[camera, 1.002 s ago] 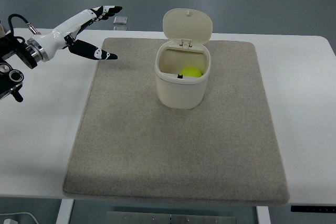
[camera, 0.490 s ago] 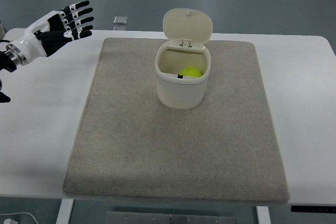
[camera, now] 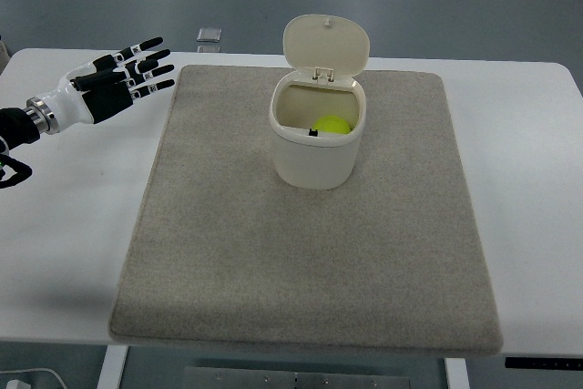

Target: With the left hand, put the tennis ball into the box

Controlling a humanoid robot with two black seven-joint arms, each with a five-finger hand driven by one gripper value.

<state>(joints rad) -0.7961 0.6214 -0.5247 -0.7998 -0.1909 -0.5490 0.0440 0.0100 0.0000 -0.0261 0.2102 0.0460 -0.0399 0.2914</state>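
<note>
Now left robot hand [camera: 114, 84] released beside mat's [camera: 228, 252] left edge, tennis ball [camera: 332, 125] inside box [camera: 314, 157].

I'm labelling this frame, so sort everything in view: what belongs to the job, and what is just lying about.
Job: ball, inside the box; lid, open; left hand, open, empty.
Lying about: mat; table; small clear item at the table's far edge.
</note>
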